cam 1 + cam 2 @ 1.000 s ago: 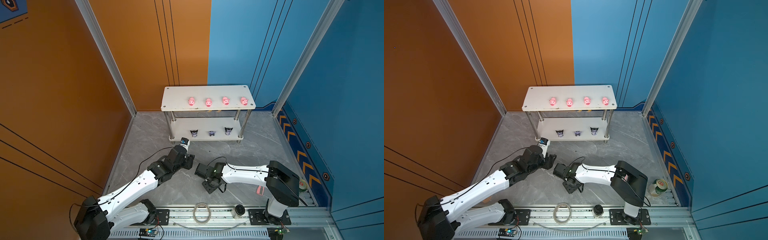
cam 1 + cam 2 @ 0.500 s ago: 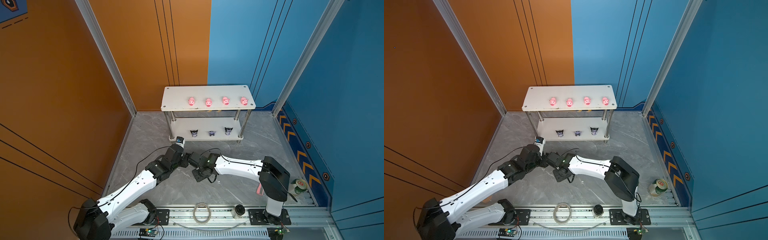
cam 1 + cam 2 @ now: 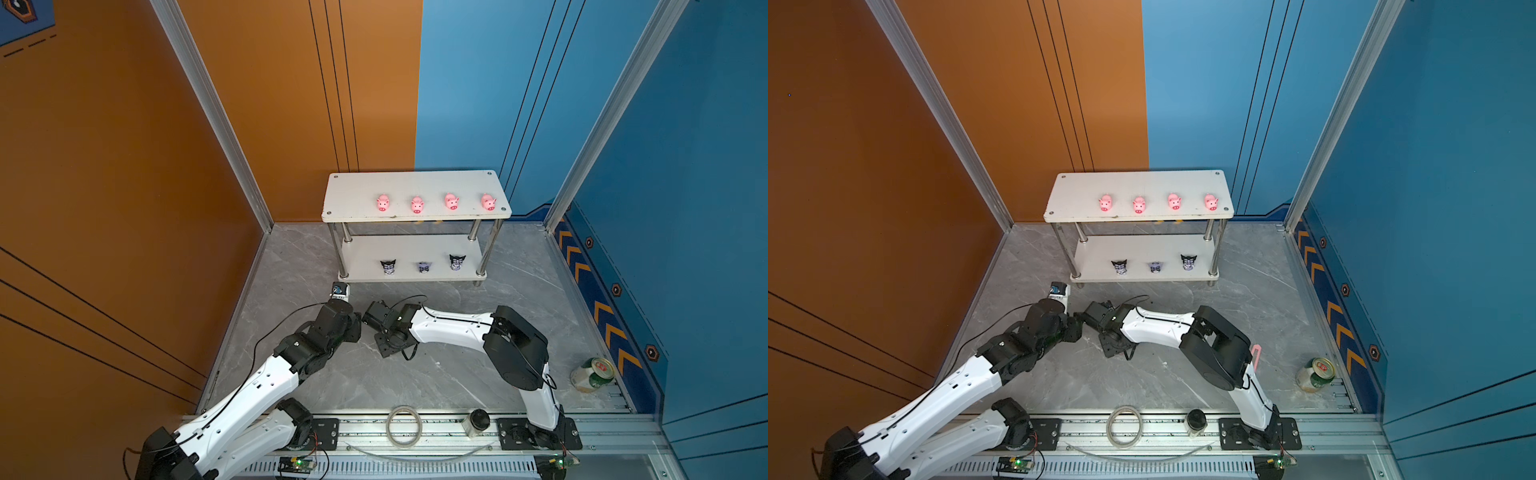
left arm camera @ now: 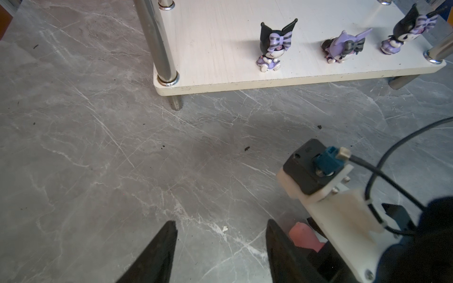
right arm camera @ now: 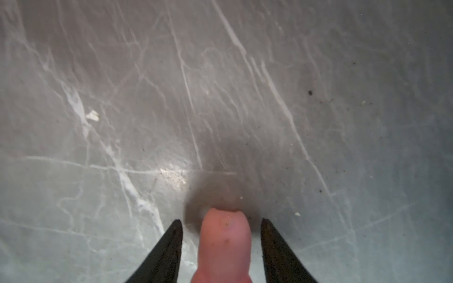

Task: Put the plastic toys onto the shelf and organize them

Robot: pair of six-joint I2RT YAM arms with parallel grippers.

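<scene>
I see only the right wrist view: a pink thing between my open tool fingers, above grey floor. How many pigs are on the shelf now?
Observer: Four pigs stand in a row on the top board.
Operator: And below?
Observer: Three figures are on the lower board; the middle one looks tipped over.
Operator: Where is the left tool?
Observer: The left tool, open and empty, is close beside the right tool.
</scene>
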